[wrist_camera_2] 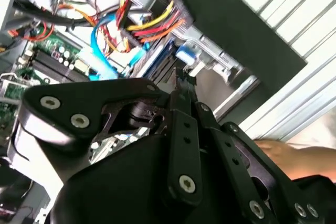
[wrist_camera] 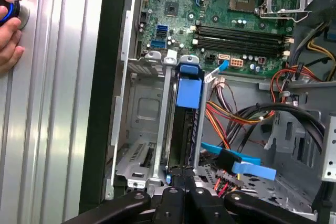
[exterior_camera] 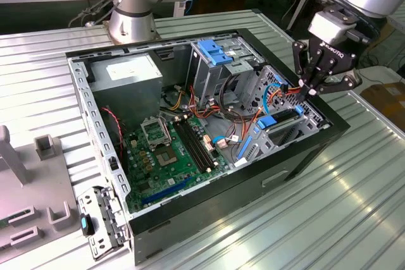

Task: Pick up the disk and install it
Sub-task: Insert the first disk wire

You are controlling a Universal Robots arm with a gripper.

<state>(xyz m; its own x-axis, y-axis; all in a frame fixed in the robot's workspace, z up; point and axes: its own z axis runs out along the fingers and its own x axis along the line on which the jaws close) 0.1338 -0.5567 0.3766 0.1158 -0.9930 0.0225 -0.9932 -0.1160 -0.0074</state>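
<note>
At three o'clock of the computer case (exterior_camera: 253, 175), exterior view: clenched gripper (exterior_camera: 311, 91) just above the end of the disk (wrist_camera: 188, 90), slotted edgewise in the metal cage (wrist_camera: 139, 114).

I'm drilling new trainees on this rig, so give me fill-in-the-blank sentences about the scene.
1. The disk sits in the drive cage, its bracket coloured ___.
2. The gripper is over the case at the exterior view's ___ side.
3. The motherboard is ___.
Missing: blue; right; green.
</note>
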